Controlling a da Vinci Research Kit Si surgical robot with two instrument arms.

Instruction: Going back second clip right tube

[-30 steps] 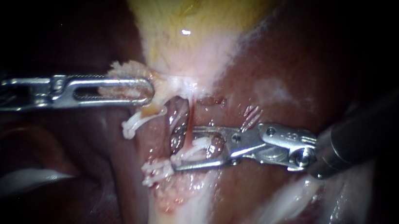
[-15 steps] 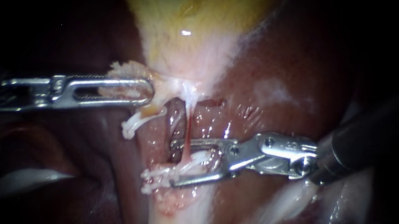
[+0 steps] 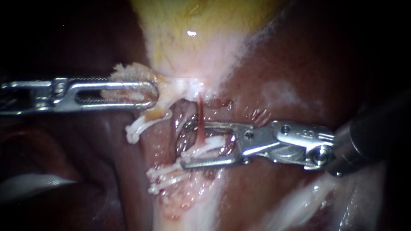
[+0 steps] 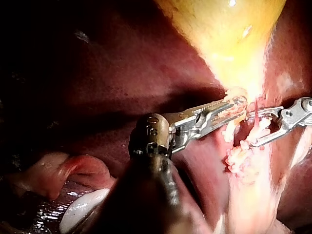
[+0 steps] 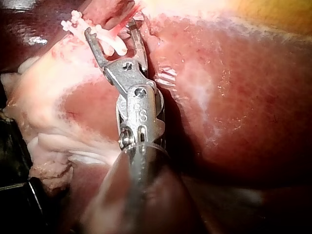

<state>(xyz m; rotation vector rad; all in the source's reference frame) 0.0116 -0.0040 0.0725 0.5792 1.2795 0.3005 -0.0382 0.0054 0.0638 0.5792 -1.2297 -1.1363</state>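
Underneath everything: the dark red liver [image 3: 291, 63], wet and glossy. Resting on it, the yellow gallbladder [image 3: 199, 19], narrowing to a pale neck. Just below that neck, a thin red tube [image 3: 199, 122] with a white clip [image 3: 205, 148] across it; more white clips [image 3: 164, 177] near, on a pale strip [image 3: 190, 220].

Surgical bench, obviously: glistening liver [image 3: 291, 63], yellow gallbladder [image 3: 199, 24], a white clip [image 3: 206, 147], steel left instrument [image 3: 153, 94] and right instrument [image 3: 185, 145].
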